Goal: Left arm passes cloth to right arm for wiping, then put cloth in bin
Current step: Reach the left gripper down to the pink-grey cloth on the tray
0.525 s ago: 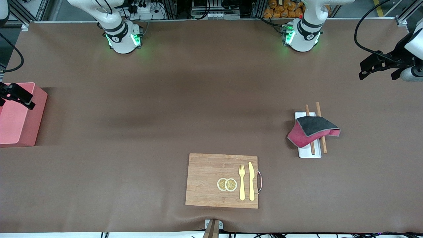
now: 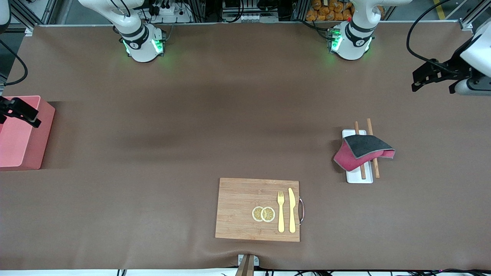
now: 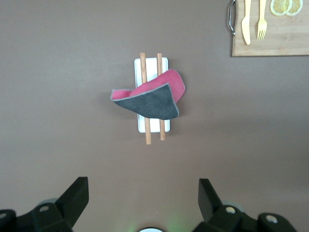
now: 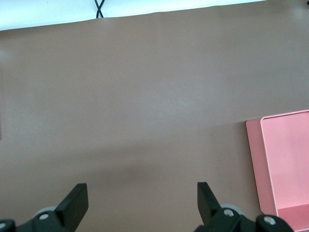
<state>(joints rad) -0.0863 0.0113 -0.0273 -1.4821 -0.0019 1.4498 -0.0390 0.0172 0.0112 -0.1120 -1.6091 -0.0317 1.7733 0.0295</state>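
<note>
The cloth (image 2: 360, 152), crimson-pink with a dark grey face folded on top, lies draped over a flat white tray (image 2: 359, 178) and two wooden chopsticks (image 2: 376, 167) toward the left arm's end. It also shows in the left wrist view (image 3: 150, 95). My left gripper (image 2: 419, 81) is open and empty, up in the air over bare table near the left arm's end (image 3: 143, 199). The salmon-pink bin (image 2: 23, 142) stands at the right arm's end, seen too in the right wrist view (image 4: 286, 164). My right gripper (image 2: 33, 118) is open and empty over the bin's edge (image 4: 143, 202).
A wooden cutting board (image 2: 245, 209) with a metal handle lies near the front camera, carrying two lemon slices (image 2: 263, 214), a yellow fork (image 2: 280, 211) and a yellow knife (image 2: 292, 210). The table is covered with a brown mat (image 2: 191, 134).
My left gripper has shifted slightly toward the robots' bases and the table's middle. The cloth, the bin and my right gripper have not moved.
</note>
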